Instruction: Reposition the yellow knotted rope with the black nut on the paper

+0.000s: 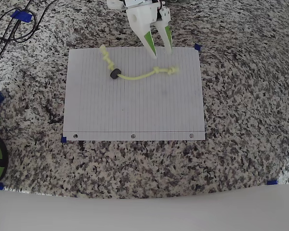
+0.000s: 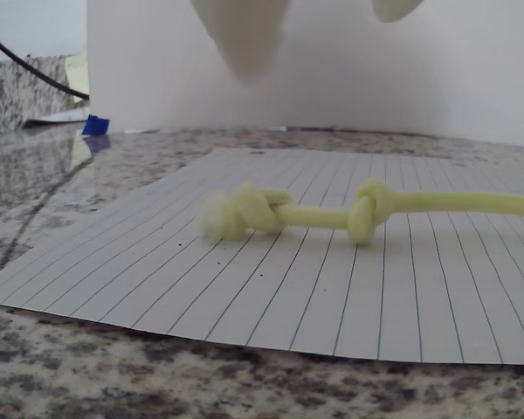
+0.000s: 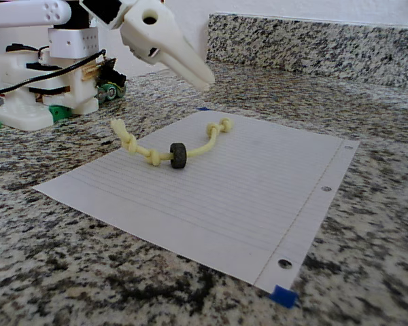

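Yellow knotted rope (image 1: 135, 73) lying loose on the paper (image 1: 135, 110), across the half far from the punched holes in the overhead view, with one knotted end (image 1: 104, 53) close to the paper's far edge and the other knotted end (image 1: 172, 70) toward the right. Black nut (image 1: 115, 74) threaded on the cord between the two ends, resting on the sheet and likely serving as a weight that keeps the cord from sliding freely. Paper pinned at its corners by bits of blue tape (image 3: 283, 296) to the granite surface (image 1: 241, 144), presumably so that dragging the cord does not shift the sheet.

White-and-green hand (image 1: 161, 49) hovering above the far edge of the paper, fingers moderately spread and gripping nothing, tips pointed down and toward the right-hand knots. Not touching the rope. In the wrist view, right-hand knots (image 2: 260, 209) sitting in front and below the two blurred fingertips (image 2: 244, 39), suggesting an approach lined up on that end. In the fixed view, hand (image 3: 190, 68) angled forward and down from the arm's base (image 3: 41, 88), well above the sheet.
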